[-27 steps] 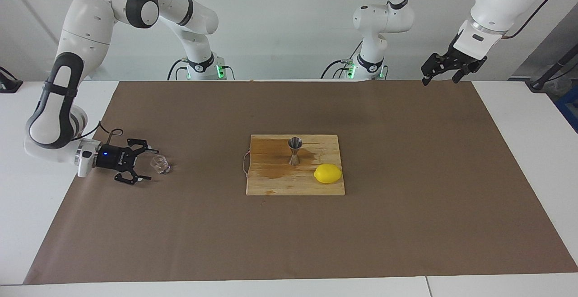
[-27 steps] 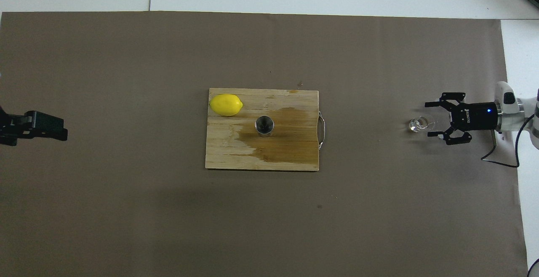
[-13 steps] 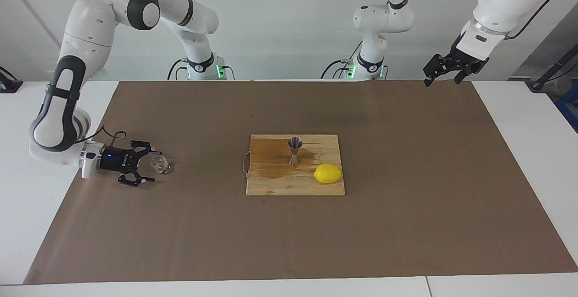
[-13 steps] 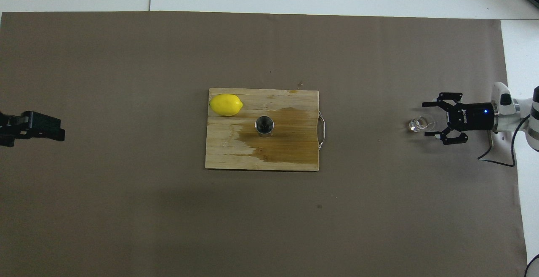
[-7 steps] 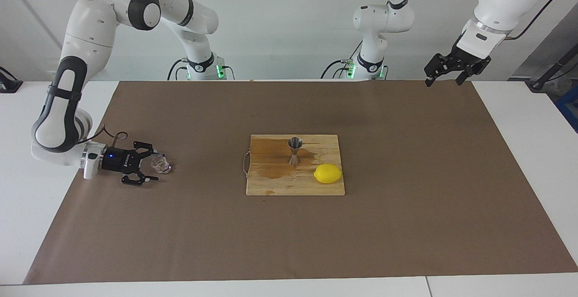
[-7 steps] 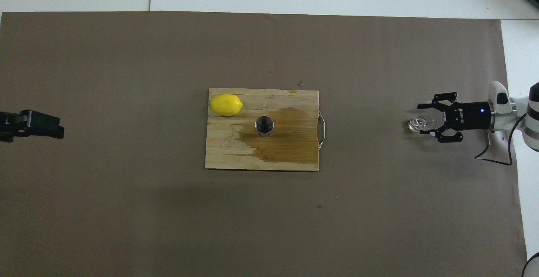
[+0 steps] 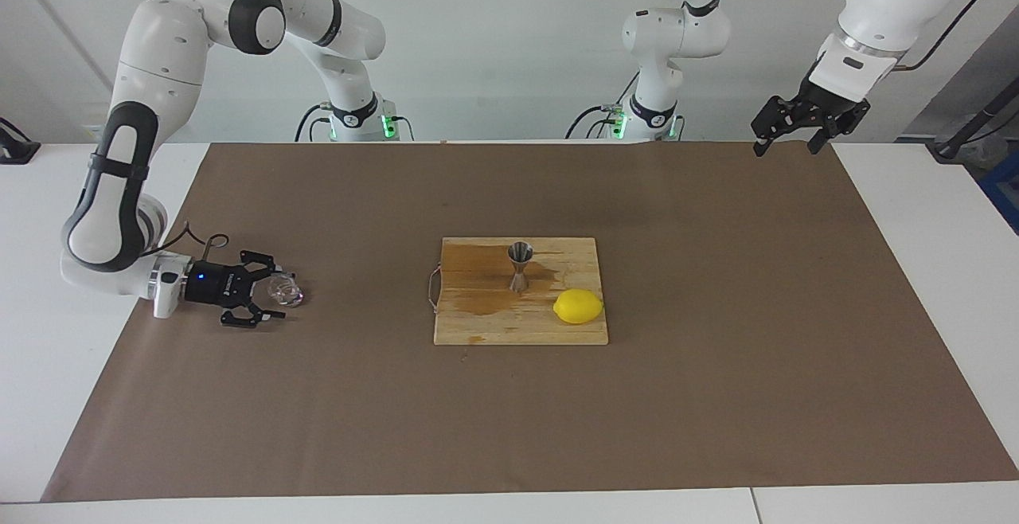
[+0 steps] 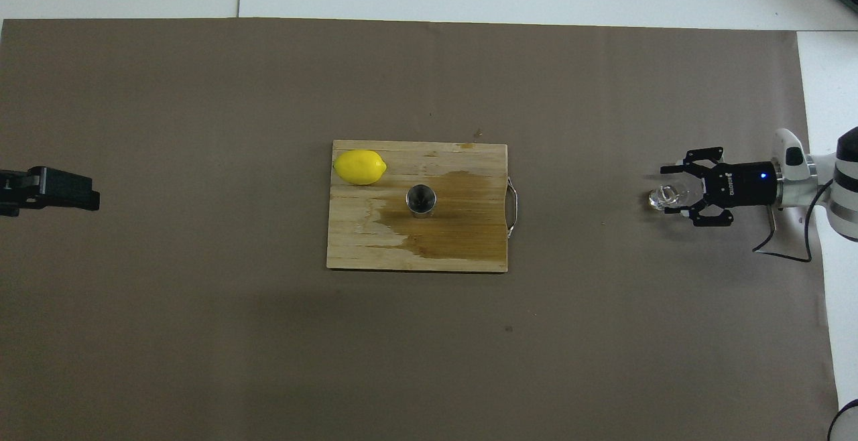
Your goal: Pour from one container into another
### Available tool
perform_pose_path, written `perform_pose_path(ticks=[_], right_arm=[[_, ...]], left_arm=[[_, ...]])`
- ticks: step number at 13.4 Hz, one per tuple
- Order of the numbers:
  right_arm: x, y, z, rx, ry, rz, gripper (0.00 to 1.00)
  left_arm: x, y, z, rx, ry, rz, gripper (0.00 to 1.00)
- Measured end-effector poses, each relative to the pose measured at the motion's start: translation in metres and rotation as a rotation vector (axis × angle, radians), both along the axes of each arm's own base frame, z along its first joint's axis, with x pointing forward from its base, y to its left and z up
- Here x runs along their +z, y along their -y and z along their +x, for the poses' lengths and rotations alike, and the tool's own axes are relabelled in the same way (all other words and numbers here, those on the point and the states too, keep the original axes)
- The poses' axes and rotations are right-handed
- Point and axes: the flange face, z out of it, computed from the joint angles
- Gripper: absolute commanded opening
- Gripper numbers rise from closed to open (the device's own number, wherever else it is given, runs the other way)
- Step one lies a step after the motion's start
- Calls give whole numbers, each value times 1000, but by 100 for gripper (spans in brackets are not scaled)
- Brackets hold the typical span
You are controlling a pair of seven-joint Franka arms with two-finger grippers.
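Since the earlier frame, the glass (image 7: 284,291) is being enclosed by the right gripper (image 7: 271,295), jaws still open around it on the paper toward the right arm's end. Level carriage is advised toward the jigger (image 7: 520,266) on the board (image 7: 517,325). The left gripper (image 7: 784,135) is being held released, waiting.

You had bright, even light from above, soft shadows only. The wet patch on the cutting board (image 7: 486,289) showed dark without glare, and the lemon (image 8: 360,167) stayed crisp. Both views were sharp to the edges.
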Motion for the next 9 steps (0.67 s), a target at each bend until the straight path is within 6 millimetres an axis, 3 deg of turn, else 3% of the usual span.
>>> perform_pose_path(ticks=[7, 9], right_arm=[[-2, 0, -1, 2, -4, 5, 77], [-1, -1, 0, -2, -2, 9, 70]], left_arm=[[3, -1, 4, 2, 37, -1, 100], [2, 0, 3, 0, 26, -1, 100]])
